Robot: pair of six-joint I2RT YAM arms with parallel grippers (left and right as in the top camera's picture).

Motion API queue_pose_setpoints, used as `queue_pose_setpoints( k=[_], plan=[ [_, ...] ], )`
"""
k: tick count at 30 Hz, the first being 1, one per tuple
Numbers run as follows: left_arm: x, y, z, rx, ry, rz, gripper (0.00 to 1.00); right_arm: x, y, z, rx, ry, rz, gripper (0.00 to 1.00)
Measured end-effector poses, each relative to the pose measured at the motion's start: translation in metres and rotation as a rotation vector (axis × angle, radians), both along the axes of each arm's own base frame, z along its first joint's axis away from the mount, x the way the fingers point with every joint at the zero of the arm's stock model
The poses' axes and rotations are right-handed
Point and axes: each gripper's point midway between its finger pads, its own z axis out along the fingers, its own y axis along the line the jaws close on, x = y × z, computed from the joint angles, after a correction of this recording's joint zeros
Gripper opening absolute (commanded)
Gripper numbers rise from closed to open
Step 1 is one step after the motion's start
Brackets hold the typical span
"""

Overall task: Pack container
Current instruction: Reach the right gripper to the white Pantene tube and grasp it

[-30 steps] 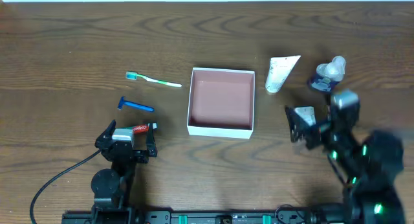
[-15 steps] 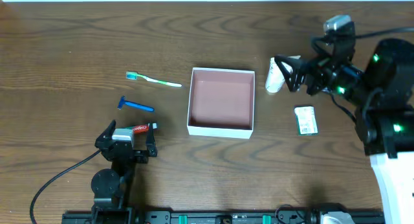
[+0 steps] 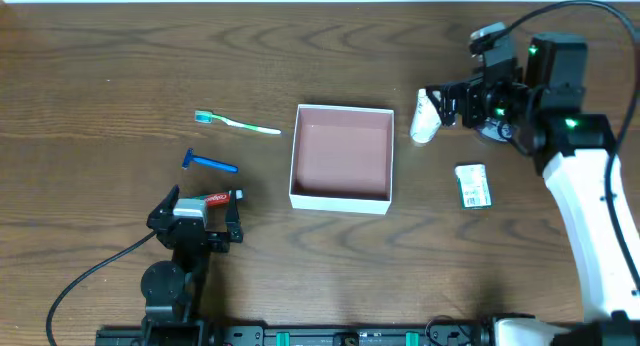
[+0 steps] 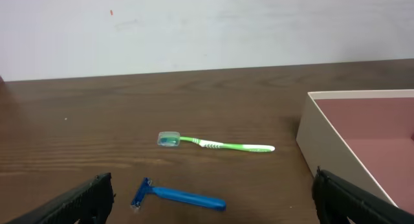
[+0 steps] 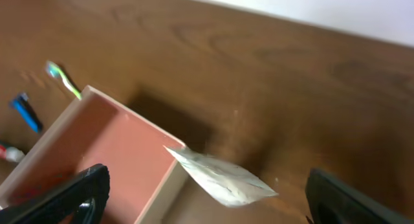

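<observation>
**Asker:** What sat nearest on the wooden table (image 3: 100, 66)?

**Describer:** At the near left, the left gripper (image 3: 202, 208) hung above the table with its two fingers spread wide and nothing clasped. A small red-and-white tube (image 3: 218, 198) lay just beyond, below the fingertips.

**Asker:** And farther out?

**Describer:** A blue razor (image 3: 210, 163) lay past that tube, and a green toothbrush (image 3: 238, 123) lay farther still. The container (image 3: 341, 200), a square, shallow white box with a pinkish-brown inside, stood mid-table to their right with nothing in it. To its right lay a small greenish packet (image 3: 473, 185).

**Asker:** Where was the other arm?

**Describer:** At the far right. The right gripper (image 3: 437, 108) had its fingers apart on either side of a white tube (image 3: 424, 119) standing just beside the container's far right corner. Whether they touched the tube, I couldn't tell.
</observation>
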Motion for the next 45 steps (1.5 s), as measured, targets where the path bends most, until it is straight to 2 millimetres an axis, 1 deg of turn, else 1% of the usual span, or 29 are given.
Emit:
queue_pose_setpoints(
  k=[3, 10, 14, 20, 26, 29, 32, 38, 43, 44, 45],
  plan=[
    [0.000, 0.000, 0.000, 0.000, 0.000, 0.000, 0.98, 0.000, 0.000, -0.019, -0.032, 0.042, 0.032, 0.91],
    [0.000, 0.000, 0.000, 0.000, 0.000, 0.000, 0.98, 0.003, 0.000, -0.038, -0.074, 0.065, 0.078, 0.85],
    [0.000, 0.000, 0.000, 0.000, 0.000, 0.000, 0.98, 0.005, 0.000, -0.043, -0.091, 0.066, 0.097, 0.81],
    [0.000, 0.000, 0.000, 0.000, 0.000, 0.000, 0.98, 0.008, -0.001, -0.043, -0.115, 0.038, 0.122, 0.80],
    [0.000, 0.000, 0.000, 0.000, 0.000, 0.000, 0.98, 0.014, -0.001, -0.055, -0.128, 0.045, 0.135, 0.68],
    [0.000, 0.000, 0.000, 0.000, 0.000, 0.000, 0.98, 0.018, -0.001, -0.063, -0.129, 0.058, 0.138, 0.61],
    [0.000, 0.000, 0.000, 0.000, 0.000, 0.000, 0.98, 0.021, -0.001, -0.067, -0.131, 0.056, 0.141, 0.51],
    [0.000, 0.000, 0.000, 0.000, 0.000, 0.000, 0.98, 0.025, -0.001, -0.063, -0.135, 0.029, 0.142, 0.27],
    [0.000, 0.000, 0.000, 0.000, 0.000, 0.000, 0.98, 0.026, 0.000, -0.062, -0.132, 0.021, 0.146, 0.04],
    [0.000, 0.000, 0.000, 0.000, 0.000, 0.000, 0.98, 0.027, 0.000, -0.061, -0.133, 0.017, 0.144, 0.01],
    [0.000, 0.000, 0.000, 0.000, 0.000, 0.000, 0.98, 0.028, 0.000, -0.061, -0.130, 0.017, 0.140, 0.01]
  ],
)
